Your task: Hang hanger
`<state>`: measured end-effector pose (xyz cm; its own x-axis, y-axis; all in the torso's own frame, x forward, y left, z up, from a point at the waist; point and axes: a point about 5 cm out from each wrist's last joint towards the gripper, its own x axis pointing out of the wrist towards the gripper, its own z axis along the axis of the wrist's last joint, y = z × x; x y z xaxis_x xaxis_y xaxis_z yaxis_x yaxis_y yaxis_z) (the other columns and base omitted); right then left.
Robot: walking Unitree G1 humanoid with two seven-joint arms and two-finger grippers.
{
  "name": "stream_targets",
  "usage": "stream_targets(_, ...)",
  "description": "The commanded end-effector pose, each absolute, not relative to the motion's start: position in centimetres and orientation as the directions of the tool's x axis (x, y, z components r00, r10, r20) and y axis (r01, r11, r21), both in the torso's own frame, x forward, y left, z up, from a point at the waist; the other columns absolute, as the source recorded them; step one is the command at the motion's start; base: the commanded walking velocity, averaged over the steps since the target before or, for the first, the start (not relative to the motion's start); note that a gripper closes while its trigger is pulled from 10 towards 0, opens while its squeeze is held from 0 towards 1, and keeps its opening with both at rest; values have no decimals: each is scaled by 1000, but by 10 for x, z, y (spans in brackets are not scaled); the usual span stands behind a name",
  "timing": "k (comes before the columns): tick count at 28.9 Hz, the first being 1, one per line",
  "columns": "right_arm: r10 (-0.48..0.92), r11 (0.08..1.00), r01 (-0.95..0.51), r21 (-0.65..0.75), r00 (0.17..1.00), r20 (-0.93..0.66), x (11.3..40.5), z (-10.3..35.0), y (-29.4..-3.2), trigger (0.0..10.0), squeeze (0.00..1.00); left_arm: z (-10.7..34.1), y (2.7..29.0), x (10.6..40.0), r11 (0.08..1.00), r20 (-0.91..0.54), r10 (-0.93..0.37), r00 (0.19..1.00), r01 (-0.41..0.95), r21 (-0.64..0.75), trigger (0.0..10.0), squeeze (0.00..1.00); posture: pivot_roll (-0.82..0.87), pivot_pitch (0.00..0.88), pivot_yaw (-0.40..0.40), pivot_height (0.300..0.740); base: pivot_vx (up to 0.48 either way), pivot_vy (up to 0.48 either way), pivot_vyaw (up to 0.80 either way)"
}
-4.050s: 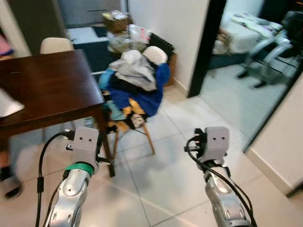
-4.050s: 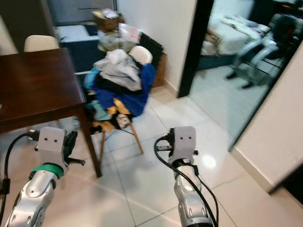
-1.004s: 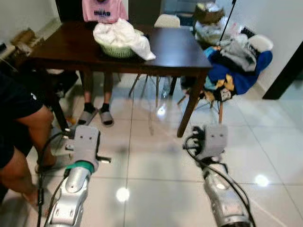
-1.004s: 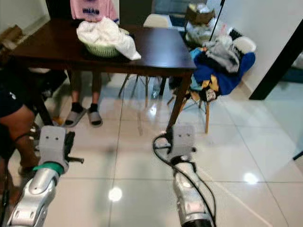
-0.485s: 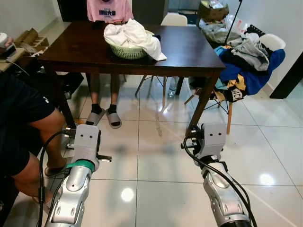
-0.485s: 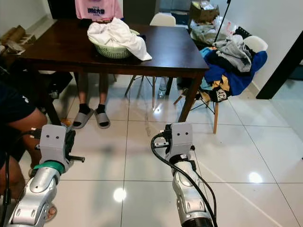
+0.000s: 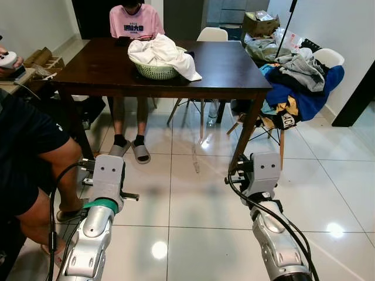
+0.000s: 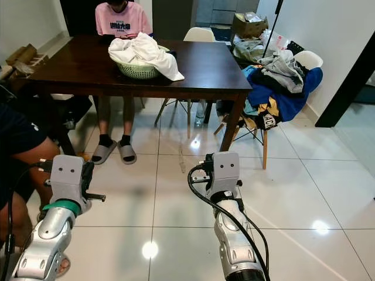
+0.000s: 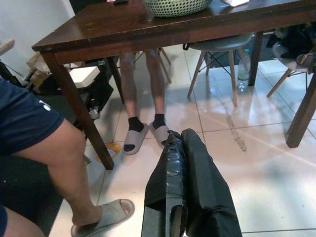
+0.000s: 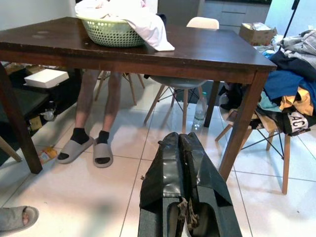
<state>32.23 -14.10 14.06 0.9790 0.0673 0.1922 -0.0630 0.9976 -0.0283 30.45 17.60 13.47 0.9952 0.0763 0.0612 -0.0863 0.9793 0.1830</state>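
Camera now faces the desk [image 7: 105,67] squarely, basket [image 7: 156,69] nearer centre than before. Left gripper [image 9: 178,143] and right gripper [image 10: 178,143] clenched, empty, above floor [image 7: 193,199].

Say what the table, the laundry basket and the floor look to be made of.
Table: dark brown wood, judging by its faint grain and satin sheen. Laundry basket: pale green, latticed wall, probably moulded plastic. Floor: large glossy white tiles, likely ceramic or porcelain, with grout lines and lamp reflections.

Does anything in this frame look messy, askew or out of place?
Yes: a chair right of the dark table is buried under a heap of clothes spilling over its seat, and white laundry hangs over the rim of the green basket.
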Motion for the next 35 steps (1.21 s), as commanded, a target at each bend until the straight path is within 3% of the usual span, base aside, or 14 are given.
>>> stream_targets(1,60,998,-55,-30,982,179,321,137,-144,10000,0,128,173,305,977,28,67,997,-71,201,10000,0,-31,36,22,740,0,0,0)
stream_targets(13,62,998,-57,-34,983,176,321,136,-144,10000,0,128,173,305,980,26,24,999,-28,195,10000,0,-34,34,23,740,22,0,0)
stream_targets(35,63,998,-60,-22,983,175,319,136,-143,10000,0,126,176,305,980,19,40,999,-43,194,10000,0,-31,47,23,740,443,-38,0)
